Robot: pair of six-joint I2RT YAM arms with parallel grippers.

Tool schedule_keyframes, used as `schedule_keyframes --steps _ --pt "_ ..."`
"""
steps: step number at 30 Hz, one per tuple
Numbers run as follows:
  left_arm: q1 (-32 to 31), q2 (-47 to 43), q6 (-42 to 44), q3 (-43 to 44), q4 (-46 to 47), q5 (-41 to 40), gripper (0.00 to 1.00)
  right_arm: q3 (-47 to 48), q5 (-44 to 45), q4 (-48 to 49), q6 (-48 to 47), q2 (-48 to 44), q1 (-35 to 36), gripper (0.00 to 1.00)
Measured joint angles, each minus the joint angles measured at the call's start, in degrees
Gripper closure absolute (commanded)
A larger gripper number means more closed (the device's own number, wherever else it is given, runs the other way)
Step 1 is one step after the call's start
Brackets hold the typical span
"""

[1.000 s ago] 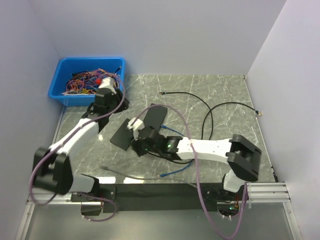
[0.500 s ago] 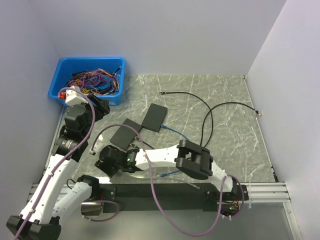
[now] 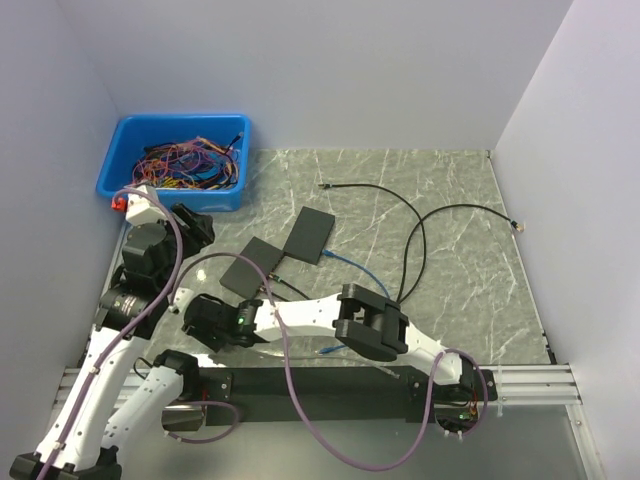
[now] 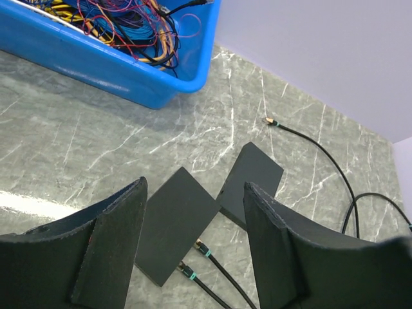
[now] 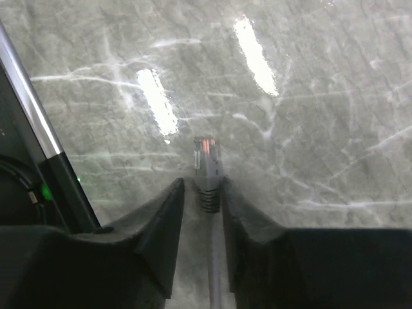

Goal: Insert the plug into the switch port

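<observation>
Flanking a grey network plug [image 5: 207,164] that lies on the marble table [image 3: 450,290], the right gripper [image 5: 201,185] has one finger close along each side of the plug's ribbed boot. Whether the jaws actually press the boot I cannot tell. In the overhead view this gripper [image 3: 195,322] is low over the table, on the arm-base side of the nearer switch box [image 3: 250,268] and near it.

The left gripper [image 4: 194,190] hangs above the table with its jaws spread wide and nothing between them. Its wrist view looks down on the nearer switch box [image 4: 174,228], which lies flat. Two dark cables with gold and teal connectors [image 4: 203,248] meet that box's near edge.

A second flat black box [image 4: 254,174] touches the nearer switch box at its far corner. A blue bin [image 3: 120,175] full of tangled coloured wires stands beyond the nearer switch box, by the back wall. A black cable [image 3: 400,215] loops across the table farther from the nearer switch box, past the second box.
</observation>
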Motion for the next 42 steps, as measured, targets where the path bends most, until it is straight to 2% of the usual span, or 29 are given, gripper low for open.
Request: schedule_keyframes --steps 3,6,14,18,22,25,32,37,42 --pt "0.0 0.4 0.1 0.0 0.0 0.0 0.33 0.1 -0.1 0.4 -0.2 0.2 0.3 0.90" --pt "0.0 0.4 0.1 -0.1 -0.1 0.0 0.33 -0.5 -0.3 1.8 -0.4 0.1 0.5 1.00" --pt "0.0 0.6 0.4 -0.4 -0.2 0.1 0.34 -7.3 0.3 4.1 -2.2 -6.8 -0.6 1.00" --pt "0.0 0.7 0.7 -0.4 -0.2 0.1 0.34 -10.1 1.5 4.0 -3.5 -17.0 -4.3 1.00" --pt "0.7 -0.4 0.7 0.2 7.0 -0.1 0.35 -15.1 2.4 -0.2 -4.7 -29.5 -9.9 1.00" --pt "0.6 -0.6 1.2 -0.3 6.6 2.3 0.36 -20.2 3.0 4.1 -4.4 -39.2 -15.6 1.00" --pt "0.5 4.1 1.0 -3.1 8.9 10.2 0.37 -34.9 2.3 11.3 -2.2 -60.1 -27.9 1.00" --pt "0.4 5.8 -0.4 -6.1 18.9 22.1 0.40 -45.0 -4.5 15.5 -0.8 -64.8 -31.1 1.00" --pt "0.3 8.7 -3.4 -8.4 33.1 35.3 0.42 -52.8 -14.1 18.9 1.1 -66.2 -33.9 1.00"
